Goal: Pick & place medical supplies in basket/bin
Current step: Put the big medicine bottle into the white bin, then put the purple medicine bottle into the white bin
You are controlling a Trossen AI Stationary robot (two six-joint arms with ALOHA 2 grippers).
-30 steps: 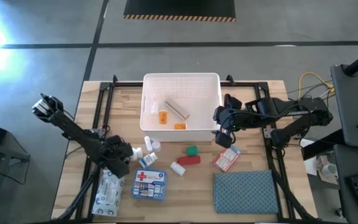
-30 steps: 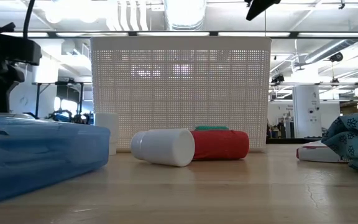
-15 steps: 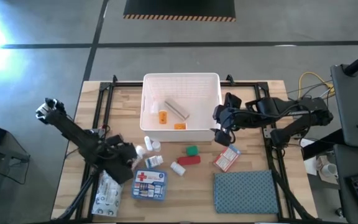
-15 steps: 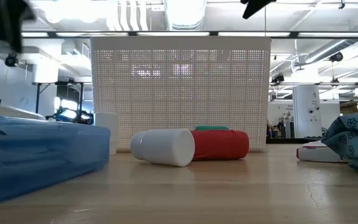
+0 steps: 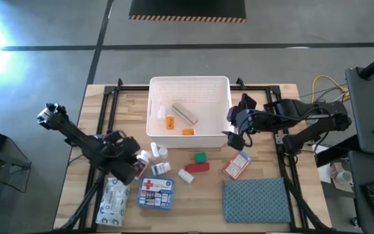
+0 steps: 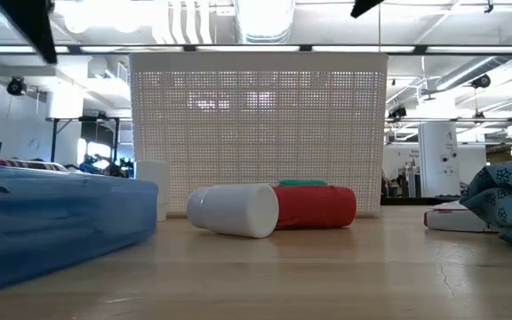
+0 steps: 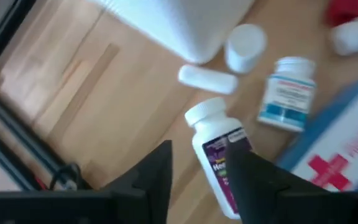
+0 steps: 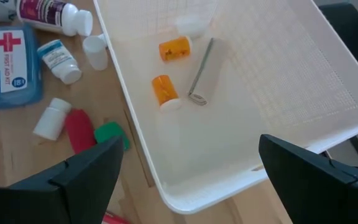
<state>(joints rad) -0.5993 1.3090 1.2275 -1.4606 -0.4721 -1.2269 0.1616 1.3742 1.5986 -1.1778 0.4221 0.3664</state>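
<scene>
The white gridded basket (image 5: 190, 81) (image 8: 185, 199) stands at the far middle of the table, with two orange bottles (image 8: 166, 68) and a grey strip in it. In front of it lie a purple-labelled pill bottle (image 7: 219, 155) (image 5: 143, 158), a blue-labelled bottle (image 7: 286, 93), the blue first-aid box (image 5: 156, 193), a red pack (image 5: 197, 168), a green pack (image 5: 200, 157) and a white bottle (image 6: 234, 210). My left gripper (image 7: 201, 155) (image 5: 135, 166) hovers open over the purple-labelled bottle, which lies on its side. My right gripper (image 8: 188, 146) (image 5: 232, 133) hangs wide open over the basket's near right corner.
A white patterned packet (image 5: 112, 201) lies at the near left. A red-and-white box (image 5: 237, 166) and the blue-grey cloth (image 5: 255, 200) lie at the near right. A small white cup (image 7: 246, 46) stands by the basket's near left corner. Black rails run along the table's sides.
My left gripper has shifted slightly toward the far edge by the purple-labelled bottle, and in the low view it has climbed out of the picture's top left. My right gripper has barely moved. Most of the supplies have stayed where they were, but the blue-labelled bottle has turned and shifted slightly to the right.
</scene>
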